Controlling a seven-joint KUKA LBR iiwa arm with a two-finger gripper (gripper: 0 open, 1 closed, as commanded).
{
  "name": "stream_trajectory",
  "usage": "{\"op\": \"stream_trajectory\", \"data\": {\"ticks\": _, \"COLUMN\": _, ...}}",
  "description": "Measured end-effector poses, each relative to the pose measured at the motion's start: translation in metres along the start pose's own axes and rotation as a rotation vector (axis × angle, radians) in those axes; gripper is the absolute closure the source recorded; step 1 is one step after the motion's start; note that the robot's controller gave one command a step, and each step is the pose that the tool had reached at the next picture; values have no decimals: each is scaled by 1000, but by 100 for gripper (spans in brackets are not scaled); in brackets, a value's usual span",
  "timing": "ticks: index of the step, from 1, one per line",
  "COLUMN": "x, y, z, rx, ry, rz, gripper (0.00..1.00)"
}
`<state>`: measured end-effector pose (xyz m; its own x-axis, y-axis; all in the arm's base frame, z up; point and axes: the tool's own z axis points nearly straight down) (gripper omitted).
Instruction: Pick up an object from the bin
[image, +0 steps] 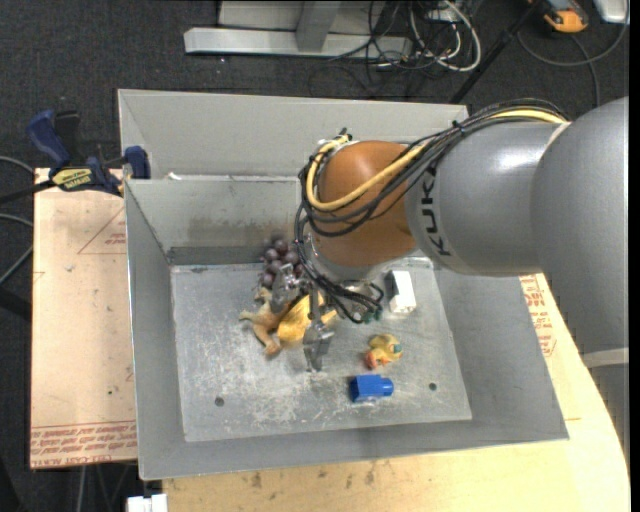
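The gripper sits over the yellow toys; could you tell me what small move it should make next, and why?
Probably a short move down, onto the yellow and orange toy heap. The gripper hangs over the heap, its fingers on either side of the yellow toy, so a grasp here would likely catch that toy.

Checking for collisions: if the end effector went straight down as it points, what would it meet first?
Probably the yellow toy at mid-bin, directly under the end effector, then the bin floor. Depth is unclear from above.
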<state>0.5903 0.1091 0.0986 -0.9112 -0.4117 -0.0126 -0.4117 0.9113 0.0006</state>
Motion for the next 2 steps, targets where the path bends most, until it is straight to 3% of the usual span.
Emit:
{"op": "stream_trajectory", "data": {"ticks": 1, "x": -1, "y": -20, "z": 10, "rx": -11, "ry": -16, "rz": -1, "gripper": 0}}
{"op": "stream_trajectory", "data": {"ticks": 2, "x": 6, "y": -27, "z": 19, "rx": 0, "ry": -5, "rz": 6, "gripper": 100}}
